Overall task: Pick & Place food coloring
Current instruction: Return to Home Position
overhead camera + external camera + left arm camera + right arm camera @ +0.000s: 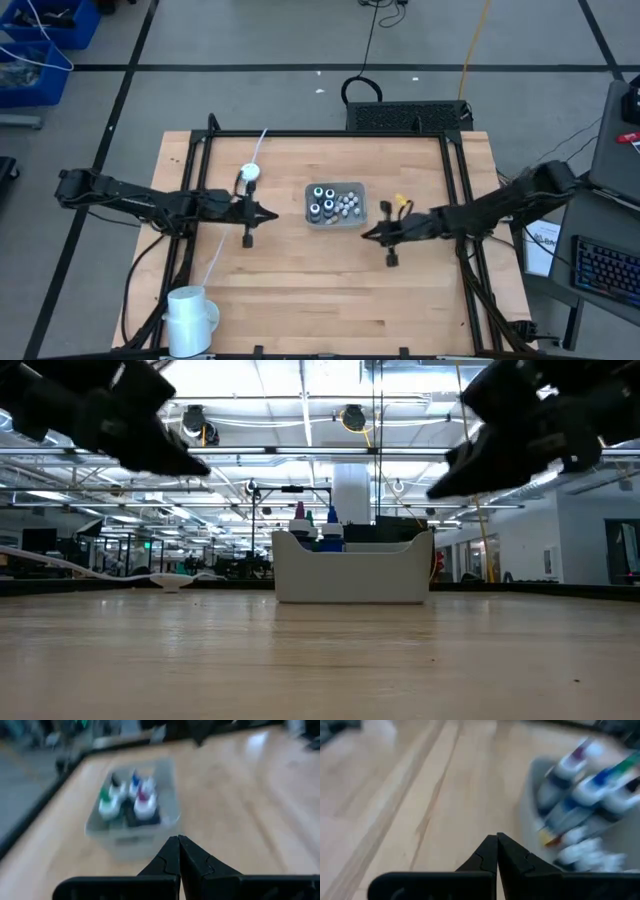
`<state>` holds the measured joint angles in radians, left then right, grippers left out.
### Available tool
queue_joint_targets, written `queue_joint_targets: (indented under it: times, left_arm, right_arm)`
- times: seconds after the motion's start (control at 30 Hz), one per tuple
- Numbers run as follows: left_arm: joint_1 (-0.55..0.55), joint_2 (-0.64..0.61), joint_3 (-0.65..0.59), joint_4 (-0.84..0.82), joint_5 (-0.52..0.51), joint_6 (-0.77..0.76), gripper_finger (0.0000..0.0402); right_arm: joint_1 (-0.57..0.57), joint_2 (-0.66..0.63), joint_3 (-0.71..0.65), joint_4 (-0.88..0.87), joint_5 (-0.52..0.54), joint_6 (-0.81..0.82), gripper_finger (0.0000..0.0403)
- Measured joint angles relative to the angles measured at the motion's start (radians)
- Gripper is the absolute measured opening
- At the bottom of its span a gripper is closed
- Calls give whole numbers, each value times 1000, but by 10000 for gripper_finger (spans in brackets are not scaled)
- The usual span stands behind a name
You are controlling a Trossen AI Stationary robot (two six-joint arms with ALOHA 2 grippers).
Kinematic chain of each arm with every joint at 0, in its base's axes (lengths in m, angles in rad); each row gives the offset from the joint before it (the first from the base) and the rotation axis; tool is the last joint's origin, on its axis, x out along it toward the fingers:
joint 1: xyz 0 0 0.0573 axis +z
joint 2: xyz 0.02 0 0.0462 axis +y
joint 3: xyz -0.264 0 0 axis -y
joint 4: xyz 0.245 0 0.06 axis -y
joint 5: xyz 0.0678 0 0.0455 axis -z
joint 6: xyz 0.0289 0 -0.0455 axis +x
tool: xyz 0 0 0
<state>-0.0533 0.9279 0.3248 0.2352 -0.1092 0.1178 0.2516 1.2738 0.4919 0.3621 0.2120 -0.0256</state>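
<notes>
In the middle of the frame, the food coloring bottles [318,191] are showing dark bodies and white tops. The tray [336,225] around them is looking grey. The table [300,290] is showing pale brown wood stripes.

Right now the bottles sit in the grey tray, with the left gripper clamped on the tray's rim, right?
No. The left gripper is shut on nothing, hanging apart from the grey tray, as the high view shows. The bottles do sit in it.
</notes>
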Motion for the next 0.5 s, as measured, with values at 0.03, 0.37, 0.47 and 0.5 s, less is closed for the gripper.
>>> queue_joint_targets:
  times: [0.03,0.37,0.47,0.5]
  left_arm:
    - [0,-24,0,4,20,30,3]
    - [110,-328,0,-50,187,179,2]
    - [146,-396,0,-109,188,175,2]
    - [155,-417,0,-138,185,168,2]
  right_arm:
    - [-9,-53,-19,4,2,-25,0]
    - [-148,-571,-285,83,-76,-72,0]
    - [-166,-687,-307,-1,-82,-41,0]
    - [-167,-723,-316,-15,-82,-38,0]
